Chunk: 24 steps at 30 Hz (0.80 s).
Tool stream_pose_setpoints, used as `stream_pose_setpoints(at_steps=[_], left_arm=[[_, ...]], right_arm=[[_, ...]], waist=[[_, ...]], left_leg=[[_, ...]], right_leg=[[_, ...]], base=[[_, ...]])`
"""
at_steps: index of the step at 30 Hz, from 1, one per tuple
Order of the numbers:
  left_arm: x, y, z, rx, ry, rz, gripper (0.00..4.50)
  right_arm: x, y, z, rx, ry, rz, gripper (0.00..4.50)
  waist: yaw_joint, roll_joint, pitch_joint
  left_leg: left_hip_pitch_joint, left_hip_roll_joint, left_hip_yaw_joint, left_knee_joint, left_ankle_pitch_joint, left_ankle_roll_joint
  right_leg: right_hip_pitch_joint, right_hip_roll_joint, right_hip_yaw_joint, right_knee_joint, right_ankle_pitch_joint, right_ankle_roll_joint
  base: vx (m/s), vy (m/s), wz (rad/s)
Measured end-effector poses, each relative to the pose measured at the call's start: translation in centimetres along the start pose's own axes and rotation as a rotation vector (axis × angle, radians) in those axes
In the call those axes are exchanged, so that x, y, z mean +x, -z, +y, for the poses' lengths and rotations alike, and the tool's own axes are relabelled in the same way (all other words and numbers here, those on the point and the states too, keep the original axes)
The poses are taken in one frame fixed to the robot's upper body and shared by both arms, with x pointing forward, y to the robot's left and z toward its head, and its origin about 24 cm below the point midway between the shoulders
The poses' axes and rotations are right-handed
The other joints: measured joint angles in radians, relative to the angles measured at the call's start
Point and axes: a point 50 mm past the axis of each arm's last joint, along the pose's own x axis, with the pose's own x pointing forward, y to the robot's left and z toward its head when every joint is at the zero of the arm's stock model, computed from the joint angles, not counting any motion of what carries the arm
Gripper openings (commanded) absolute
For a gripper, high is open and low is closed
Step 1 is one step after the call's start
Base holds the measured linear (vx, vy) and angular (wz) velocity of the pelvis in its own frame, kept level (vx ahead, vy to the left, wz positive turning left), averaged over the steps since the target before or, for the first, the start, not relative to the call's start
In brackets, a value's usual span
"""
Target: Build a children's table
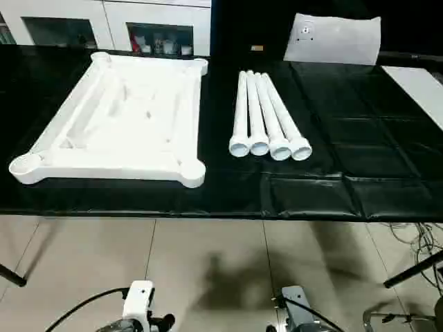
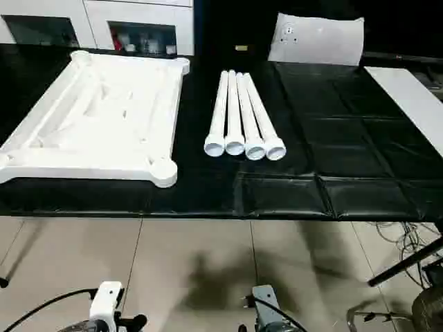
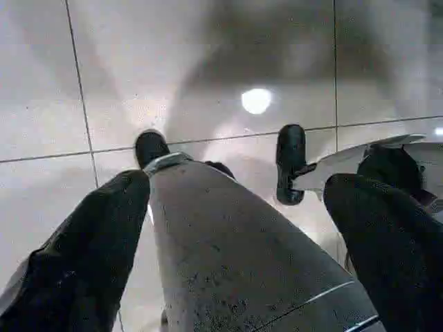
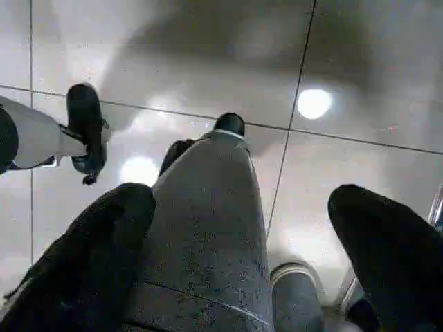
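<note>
The children's table lies in parts on a black-covered bench (image 1: 332,187). Its white tabletop (image 1: 118,124) rests upside down at the left, ribbed underside up, with round sockets at the corners. Several long white tapered legs (image 1: 266,114) lie side by side to its right, wide open ends toward me. Both arms hang low, away from the bench, over the tiled floor. My left gripper (image 3: 239,185) is open, its black fingers (image 3: 90,263) spread to either side of my own grey leg below. My right gripper (image 4: 246,197) is open the same way, with nothing between its fingers (image 4: 387,249).
A flat white sheet with a small round mark (image 1: 336,38) leans at the back right. A white board (image 1: 419,86) lies at the bench's right edge. Cables and a black stand leg (image 1: 415,266) are on the floor at right. Cabinets (image 1: 104,24) stand behind.
</note>
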Motion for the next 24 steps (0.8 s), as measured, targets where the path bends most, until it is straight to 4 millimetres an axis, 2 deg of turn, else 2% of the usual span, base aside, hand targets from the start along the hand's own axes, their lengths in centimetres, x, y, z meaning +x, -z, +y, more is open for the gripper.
stream_pose_setpoints(at_steps=[24], left_arm=[[0.0,0.0,0.0,0.0,0.0,0.0,4.45]], right_arm=[[0.0,0.0,0.0,0.0,0.0,0.0,4.5]], waist=[[0.0,0.0,0.0]], left_leg=[[0.0,0.0,0.0,0.0,0.0,0.0]], right_leg=[[0.0,0.0,0.0,0.0,0.0,0.0]], base=[[0.0,0.0,0.0]])
